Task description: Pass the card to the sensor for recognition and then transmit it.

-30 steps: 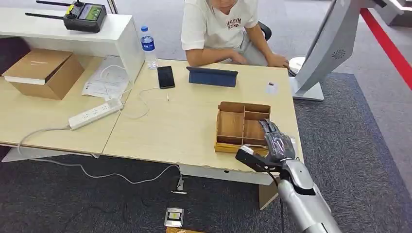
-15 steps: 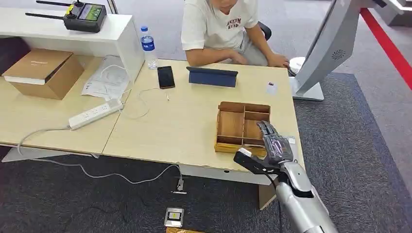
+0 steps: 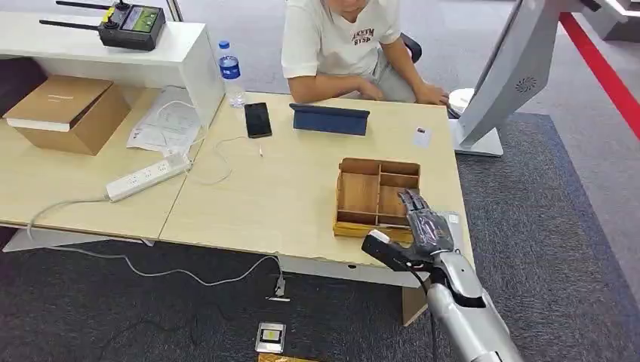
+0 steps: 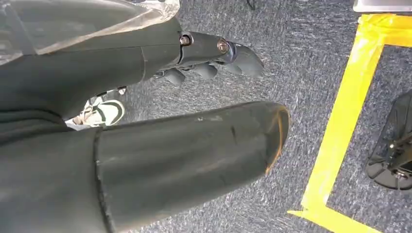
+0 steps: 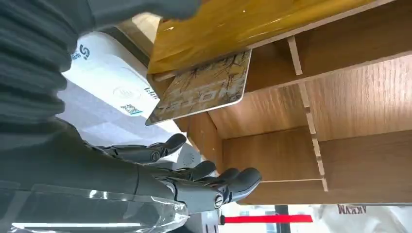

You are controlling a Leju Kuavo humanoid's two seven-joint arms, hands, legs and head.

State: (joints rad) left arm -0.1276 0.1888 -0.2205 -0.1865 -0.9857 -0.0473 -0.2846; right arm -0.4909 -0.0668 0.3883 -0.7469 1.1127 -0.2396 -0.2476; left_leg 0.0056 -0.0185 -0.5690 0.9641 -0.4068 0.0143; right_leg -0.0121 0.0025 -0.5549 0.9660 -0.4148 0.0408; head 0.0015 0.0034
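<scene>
A wooden divided tray [image 3: 361,194] sits near the table's right front edge. In the right wrist view a brown patterned card [image 5: 204,88] lies tilted in one of its compartments [image 5: 272,109], partly under the tray's wall. A white sensor [image 5: 104,90] lies beside the tray; a sliver of it [image 3: 452,219] shows past my hand in the head view. My right hand [image 3: 424,223] hovers over the tray's near right corner, fingers [image 5: 194,177] straight and spread, holding nothing and apart from the card. My left hand [image 4: 204,58] hangs over carpet and holds nothing.
A person [image 3: 343,45] sits at the far side behind a dark tablet [image 3: 330,119]. A phone [image 3: 257,119], a bottle [image 3: 230,72], a small white tag [image 3: 422,136] and a power strip [image 3: 147,176] lie on the table. A grey stand [image 3: 502,83] rises at the right.
My right hand has drifted slightly back toward the table's front edge and a little lower over the tray's corner. Nothing else has moved.
</scene>
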